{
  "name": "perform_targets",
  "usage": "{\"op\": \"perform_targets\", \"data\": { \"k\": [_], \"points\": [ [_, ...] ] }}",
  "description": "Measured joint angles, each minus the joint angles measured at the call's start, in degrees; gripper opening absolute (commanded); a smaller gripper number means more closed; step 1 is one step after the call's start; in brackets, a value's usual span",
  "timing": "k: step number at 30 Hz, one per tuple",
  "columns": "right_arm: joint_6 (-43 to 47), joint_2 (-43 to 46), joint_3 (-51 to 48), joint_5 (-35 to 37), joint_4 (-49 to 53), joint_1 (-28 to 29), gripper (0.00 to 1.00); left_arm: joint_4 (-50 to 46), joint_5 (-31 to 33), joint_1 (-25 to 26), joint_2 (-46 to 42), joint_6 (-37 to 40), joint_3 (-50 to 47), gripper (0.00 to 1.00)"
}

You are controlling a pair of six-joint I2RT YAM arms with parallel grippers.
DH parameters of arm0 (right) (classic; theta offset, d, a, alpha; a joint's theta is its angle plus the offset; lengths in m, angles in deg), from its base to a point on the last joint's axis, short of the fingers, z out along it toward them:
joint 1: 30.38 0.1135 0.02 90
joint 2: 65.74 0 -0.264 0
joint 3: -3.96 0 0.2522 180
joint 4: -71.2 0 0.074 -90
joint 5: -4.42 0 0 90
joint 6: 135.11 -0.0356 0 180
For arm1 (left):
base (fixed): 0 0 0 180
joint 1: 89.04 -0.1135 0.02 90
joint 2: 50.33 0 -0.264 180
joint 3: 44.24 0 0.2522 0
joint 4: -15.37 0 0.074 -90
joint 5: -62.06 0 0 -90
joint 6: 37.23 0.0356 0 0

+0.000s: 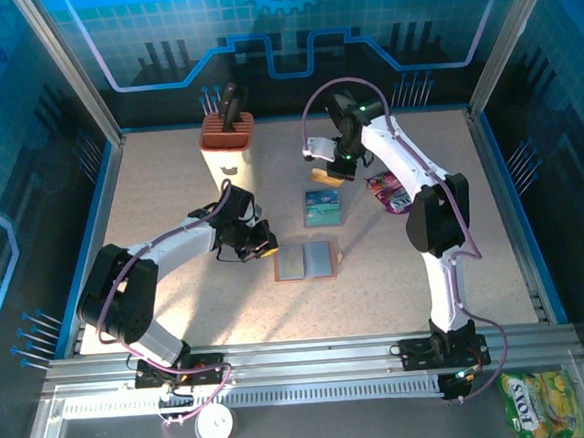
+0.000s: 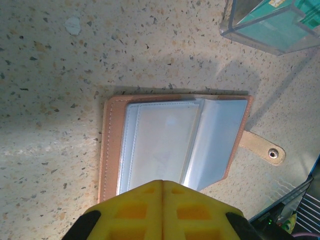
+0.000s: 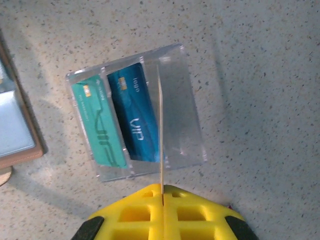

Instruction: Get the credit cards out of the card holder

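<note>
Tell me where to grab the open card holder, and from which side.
Probably the snap tab: the card holder lies open and flat on the table, so its leather edges offer little to pinch, while the tab juts out past one short edge. Come from above on that side, jaws across the tab's width.

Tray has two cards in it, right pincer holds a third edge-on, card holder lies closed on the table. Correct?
No: the card holder lies open, not closed; the left wrist view shows its pockets facing up. The rest stands: the clear tray has two credit cards, and the right pincer holds a third card edge-on.
</note>
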Motion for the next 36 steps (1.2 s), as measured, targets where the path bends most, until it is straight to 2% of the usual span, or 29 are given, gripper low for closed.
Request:
{"op": "perform_targets", "data": {
  "k": [7,13,14,16,21,36],
  "points": [
    [1.6,-5.3,6.3,-0.6,1.4,-0.8,0.0,-0.4,0.0,-0.5,0.0,0.2,0.0,0.07],
    [3.0,-7.4,7.3,-0.6,1.5,-1.1,0.01,-0.6,0.0,-0.6,0.0,0.2,0.0,0.07],
    [3.2,-7.7,7.3,-0.6,1.5,-1.1,0.02,-0.6,0.0,-0.7,0.0,0.2,0.0,0.07],
    [3.5,-8.1,7.3,-0.6,1.5,-1.1,0.12,-0.6,0.0,-0.6,0.0,0.2,0.0,0.07],
    [3.3,-8.2,7.3,-0.2,0.6,-1.1,0.24,-0.6,0.0,-0.7,0.0,0.2,0.0,0.08],
    [-1.0,-7.8,3.6,1.5,-9.1,-1.1,0.27,-0.6,0.0,-0.7,0.0,0.2,-0.2,0.08]
  ]
}}
